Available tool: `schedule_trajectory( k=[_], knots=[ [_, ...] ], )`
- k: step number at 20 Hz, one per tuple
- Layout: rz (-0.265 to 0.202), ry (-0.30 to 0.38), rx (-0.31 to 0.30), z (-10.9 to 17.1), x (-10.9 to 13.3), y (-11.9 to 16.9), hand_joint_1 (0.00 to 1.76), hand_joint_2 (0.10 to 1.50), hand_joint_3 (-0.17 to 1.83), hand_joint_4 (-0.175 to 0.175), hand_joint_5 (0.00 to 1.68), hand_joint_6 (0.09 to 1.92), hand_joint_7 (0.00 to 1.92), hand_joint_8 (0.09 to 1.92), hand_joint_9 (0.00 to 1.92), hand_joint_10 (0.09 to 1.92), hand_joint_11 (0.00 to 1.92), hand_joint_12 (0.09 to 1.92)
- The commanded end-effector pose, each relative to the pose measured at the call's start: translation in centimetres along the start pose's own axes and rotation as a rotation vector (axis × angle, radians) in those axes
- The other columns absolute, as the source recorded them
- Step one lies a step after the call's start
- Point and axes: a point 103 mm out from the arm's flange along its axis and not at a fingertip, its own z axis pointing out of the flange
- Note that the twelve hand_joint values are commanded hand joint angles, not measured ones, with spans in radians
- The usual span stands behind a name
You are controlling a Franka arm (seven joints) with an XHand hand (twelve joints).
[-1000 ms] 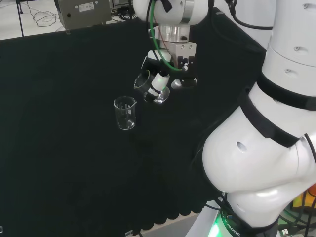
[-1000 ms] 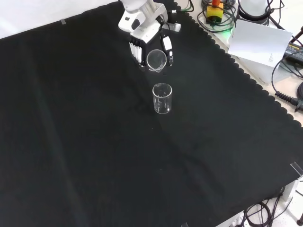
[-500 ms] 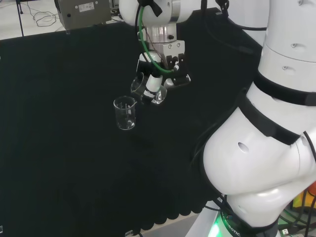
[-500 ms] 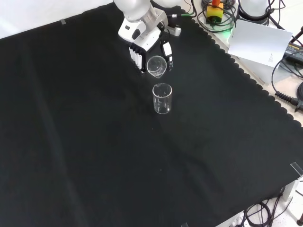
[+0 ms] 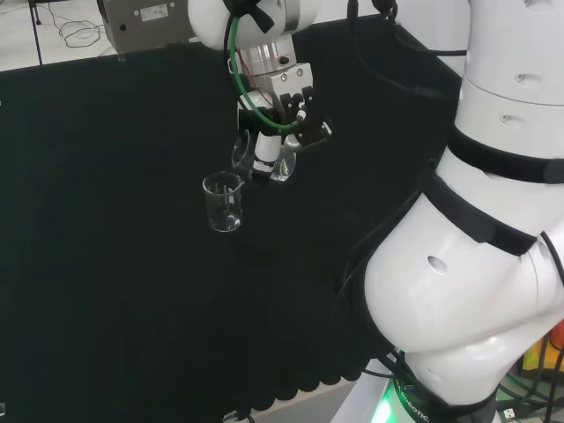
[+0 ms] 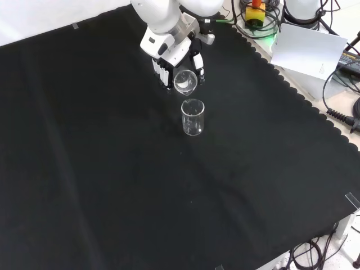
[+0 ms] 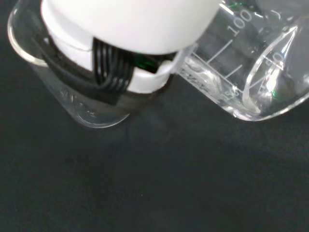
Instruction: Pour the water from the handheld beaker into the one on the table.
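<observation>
A clear beaker (image 5: 223,202) stands upright on the black cloth (image 5: 106,264), also seen in the front view (image 6: 192,117). The hand (image 5: 280,115) hangs just above and to the right of it in the head view, shut on a second clear beaker (image 5: 261,159). In the front view the hand (image 6: 171,53) holds that beaker (image 6: 185,82) tilted, its mouth facing the camera, right behind the standing one. The wrist view shows the held beaker (image 7: 246,72) close up with graduation marks and a little water at its base. A finger (image 7: 120,53) crosses in front of another glass wall (image 7: 72,104).
A grey box (image 5: 148,21) sits beyond the cloth's far edge in the head view. In the front view, cables (image 6: 337,95) and a white sheet (image 6: 312,49) lie past the scalloped cloth edge at the right. The arm's white links (image 5: 476,247) stand at the head view's right.
The hand has moved left in the head view, closer to the standing beaker, and the held beaker's mouth now hangs nearer its rim.
</observation>
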Motion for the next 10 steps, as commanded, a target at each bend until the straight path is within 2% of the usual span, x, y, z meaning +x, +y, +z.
schedule_trajectory(
  k=[1,10],
  knots=[
    [0.005,-0.055,0.039,-0.05,0.46,0.13,1.3,0.63,0.76,-0.175,1.16,0.88,1.22,0.86,1.54,0.77,1.15,0.75],
    [0.012,-0.097,0.072,-0.4,1.36,0.26,1.3,0.63,0.79,-0.175,1.15,0.92,1.21,0.9,1.54,0.79,1.15,0.75]
  ],
)
